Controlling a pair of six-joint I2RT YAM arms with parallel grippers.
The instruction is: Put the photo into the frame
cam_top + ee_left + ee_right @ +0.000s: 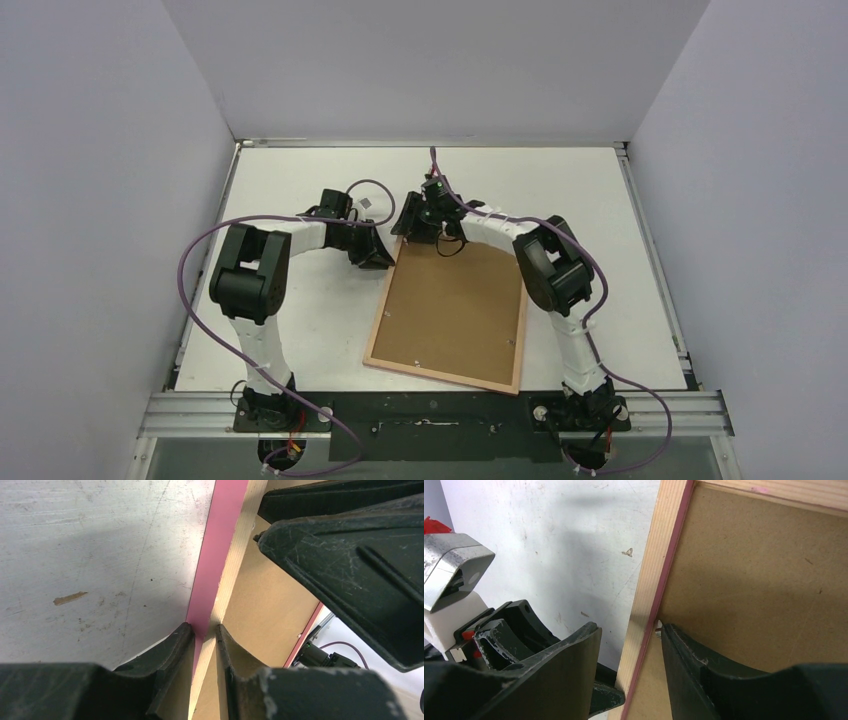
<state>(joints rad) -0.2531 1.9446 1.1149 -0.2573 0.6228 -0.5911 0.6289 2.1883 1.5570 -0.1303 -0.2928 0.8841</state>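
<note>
Top external view gives us the frame (441,376) lying back-up on the table (560,190), skewed so that its near edge sits close to the arm bases. The brown backing board (450,310) fills its pale wood border, and we cannot see what lies beneath that board. Both arms bend inward to the frame's far left corner. The left gripper (378,255) is at the left rail just below the corner, and the right gripper (420,225) is at the far end beside it, so the two sit close together. From the left wrist we look along that rail, with its pink outer face and pale wood back. The left gripper (204,635) is clenched on it, one of its fingers (170,650) pressed to the pink side and the other against the inner edge where the board begins. The right arm's dark finger fills the upper right of this view. From the right wrist we see the right gripper (629,640) released and straddling the same rail. Its inner fingertip touches a small metal tab (657,626) (it is too small for us to say more) at the board's edge. Its outer finger (559,675) stands apart from the wood, with a strip of scuffed table showing between them.
</note>
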